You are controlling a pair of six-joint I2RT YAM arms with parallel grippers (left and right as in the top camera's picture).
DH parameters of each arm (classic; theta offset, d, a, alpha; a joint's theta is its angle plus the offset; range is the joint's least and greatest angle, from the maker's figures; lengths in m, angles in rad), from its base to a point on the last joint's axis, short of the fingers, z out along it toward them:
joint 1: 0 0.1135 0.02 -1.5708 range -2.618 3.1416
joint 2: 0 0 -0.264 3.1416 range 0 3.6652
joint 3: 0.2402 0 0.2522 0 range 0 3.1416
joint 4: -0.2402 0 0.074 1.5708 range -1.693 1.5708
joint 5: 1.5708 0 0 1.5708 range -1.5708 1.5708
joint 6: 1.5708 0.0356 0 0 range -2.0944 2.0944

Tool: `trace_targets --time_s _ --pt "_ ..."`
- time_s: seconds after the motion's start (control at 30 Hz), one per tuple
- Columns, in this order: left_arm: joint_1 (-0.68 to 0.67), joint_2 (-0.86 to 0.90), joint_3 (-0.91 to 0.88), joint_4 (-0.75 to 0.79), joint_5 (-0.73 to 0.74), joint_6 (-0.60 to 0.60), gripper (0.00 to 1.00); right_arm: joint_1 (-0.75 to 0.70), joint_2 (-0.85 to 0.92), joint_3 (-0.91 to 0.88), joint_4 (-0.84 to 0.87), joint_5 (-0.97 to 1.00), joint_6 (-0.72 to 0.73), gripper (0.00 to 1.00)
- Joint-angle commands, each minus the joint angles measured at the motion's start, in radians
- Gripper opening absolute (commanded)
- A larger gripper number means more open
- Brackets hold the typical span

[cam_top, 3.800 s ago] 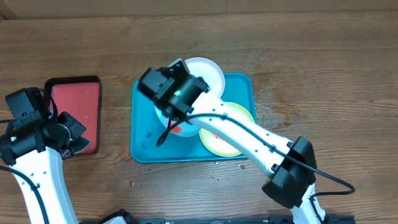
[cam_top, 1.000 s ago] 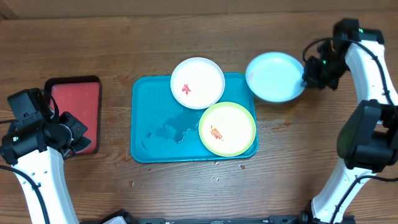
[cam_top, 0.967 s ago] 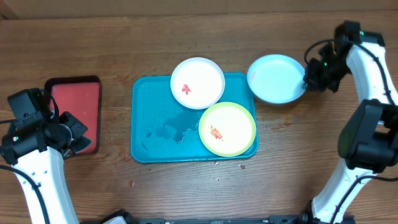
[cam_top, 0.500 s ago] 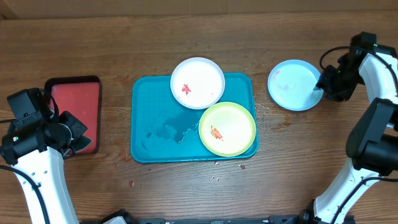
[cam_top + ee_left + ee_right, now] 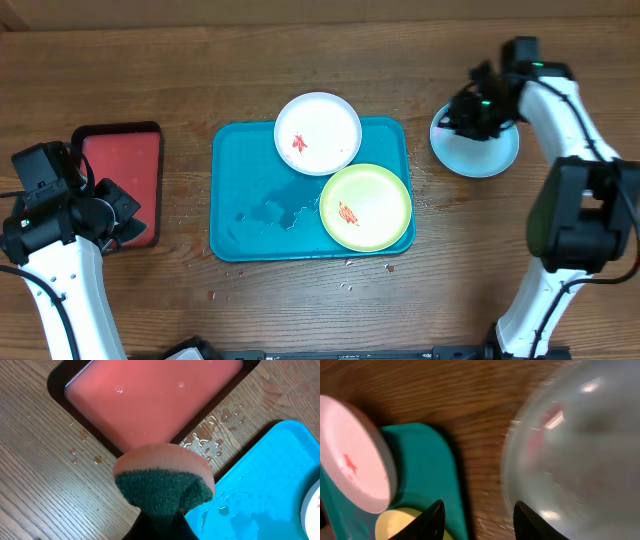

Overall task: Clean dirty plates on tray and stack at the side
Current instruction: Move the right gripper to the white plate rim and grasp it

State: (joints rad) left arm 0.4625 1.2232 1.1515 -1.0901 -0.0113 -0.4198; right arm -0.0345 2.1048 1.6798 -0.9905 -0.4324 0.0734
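The tray (image 5: 250, 200) lies mid-table, with one plate (image 5: 318, 133) overhanging its far rim at 12 o'clock from its centre. A second plate (image 5: 366, 207) lies inside it at 4 o'clock, just beside the first and against the right rim. A third plate (image 5: 485, 160) lies on the table (image 5: 320, 50) off the tray at 2 o'clock, a smaller tray (image 5: 120, 170) lies at its 9 o'clock, and a sponge (image 5: 165, 480) hangs between the two trays.

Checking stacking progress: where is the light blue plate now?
Overhead: the light blue plate sits on the table right of the tray, partly under the right hand.
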Motion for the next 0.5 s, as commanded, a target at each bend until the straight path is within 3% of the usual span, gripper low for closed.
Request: trace_targets --time_s 0.0,0.17,0.3,0.47 --pt "0.002 -0.006 -0.005 0.01 0.012 -0.014 0.04 0.09 -0.033 -0.002 0.062 -0.04 -0.026 0.48" --pt "0.002 -0.006 -0.005 0.01 0.012 -0.014 0.04 0.214 -0.032 -0.003 0.192 -0.02 -0.025 0.53" --pt "0.002 -0.003 -0.005 0.01 0.012 -0.014 0.04 0.311 -0.022 -0.004 0.248 0.159 0.033 0.59" --pt "0.002 0.012 -0.005 0.015 0.012 -0.014 0.04 0.404 0.013 -0.006 0.27 0.32 0.138 0.57"
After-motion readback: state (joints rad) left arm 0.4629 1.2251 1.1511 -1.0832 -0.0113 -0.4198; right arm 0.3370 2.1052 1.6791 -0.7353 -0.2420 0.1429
